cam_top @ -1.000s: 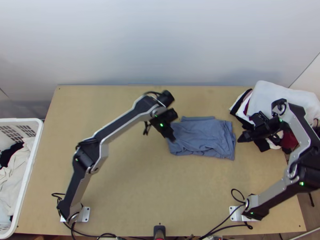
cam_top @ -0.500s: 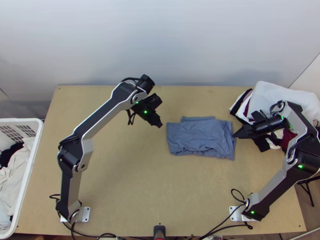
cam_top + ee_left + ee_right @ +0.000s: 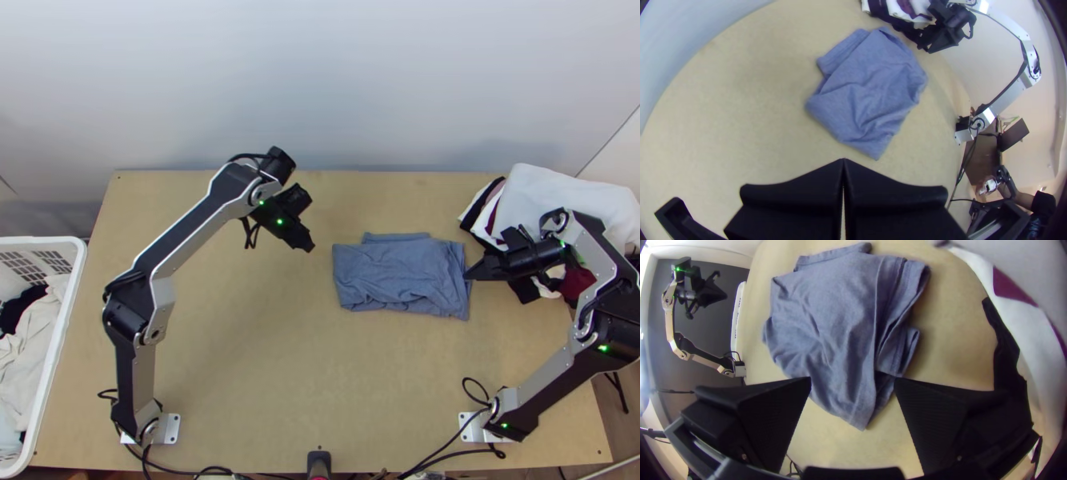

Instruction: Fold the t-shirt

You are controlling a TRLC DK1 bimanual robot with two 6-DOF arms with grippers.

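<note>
And here's the blue-grey t-shirt (image 3: 404, 276), lying wrinkled in a rough folded rectangle on the table (image 3: 264, 360), right of the middle! Off one end hangs the left gripper (image 3: 310, 247) — fingers pressed together. At the opposite end, the right gripper (image 3: 469, 276) — fingers spread wide, close to the cloth's edge, right by the clothes pile (image 3: 552, 192).

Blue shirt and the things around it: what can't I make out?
- Top view: the blue shirt's lower layers, hidden by its upper cloth.
- Top view: part of the clothes pile, behind the right arm.
- Top view: the laundry basket's left side, cut off by the edge.
</note>
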